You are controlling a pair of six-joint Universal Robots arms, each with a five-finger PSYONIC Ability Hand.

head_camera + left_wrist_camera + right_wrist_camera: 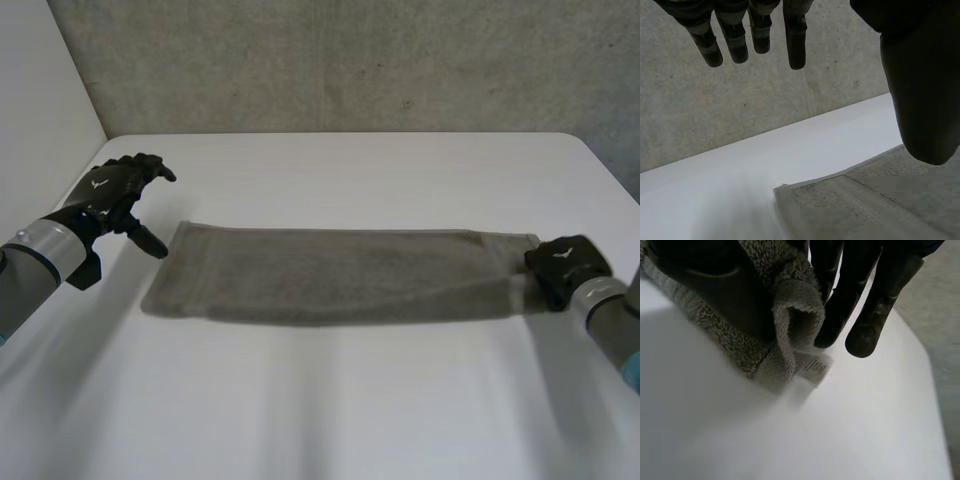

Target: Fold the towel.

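The towel (330, 275) lies stretched in a long strip across the worktop (350, 170). The right hand (565, 262) pinches one end between thumb and fingers (865, 315), label tag (813, 365) poking out, moving it, likely for the fold. The left hand (112, 190) hovers just off the opposite end, its fingers loose and grasping nothing, well placed to take that corner.

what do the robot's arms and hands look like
Both the left robot hand and the right robot hand are black, with segmented fingers, rounded tips and a small white emblem on the back. The left arm and right arm are grey, with a paler silver band at the wrist.
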